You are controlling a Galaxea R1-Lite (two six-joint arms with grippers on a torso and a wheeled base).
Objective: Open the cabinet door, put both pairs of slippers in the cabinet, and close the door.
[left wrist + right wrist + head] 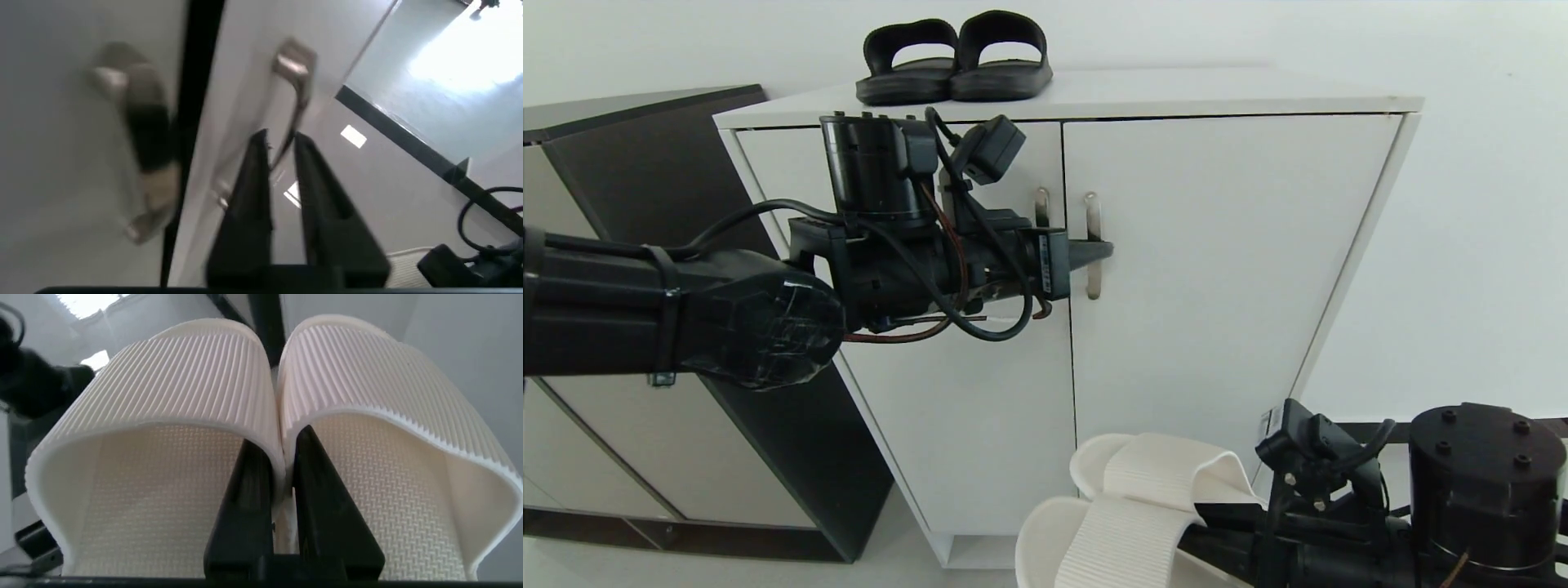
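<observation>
Wall: plain white, evenly lit and bare.
Skirting: a dark strip runs along the foot of the wall, low on the right.
Floor: pale grey and smooth.
Furniture: a dark cabinet stands against the wall on the left, with a dark top and side and a paler front panel.
Light: the left wrist view shows a bright glare patch (whether on wall or floor is unclear).
</observation>
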